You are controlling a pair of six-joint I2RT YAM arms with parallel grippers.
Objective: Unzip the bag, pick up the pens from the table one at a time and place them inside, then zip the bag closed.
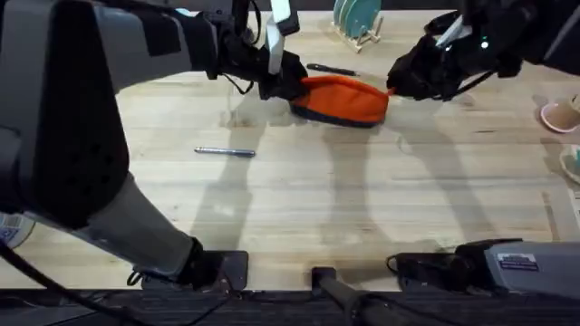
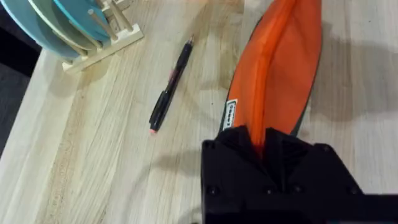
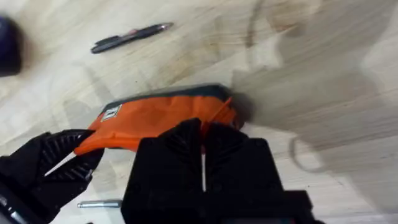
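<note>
The orange bag [image 1: 340, 100] with its navy base lies at the far middle of the table [image 1: 299, 199]. My left gripper [image 1: 288, 83] is shut on the bag's left end [image 2: 258, 140]. At the opposite end, my right gripper [image 1: 399, 83] is shut on a thin orange pull [image 3: 221, 112] that sticks out of the bag [image 3: 161, 115]. Just behind the bag lies the black pen [image 1: 331, 69], also seen beside the bag in the left wrist view [image 2: 171, 87]. The silvery pen [image 1: 225, 152] rests on the table, nearer and to the left.
A wooden rack with teal plates [image 1: 358, 23] stands at the far edge behind the bag. A pink cup [image 1: 562, 116] sits at the right edge. The near half of the table is bare wood.
</note>
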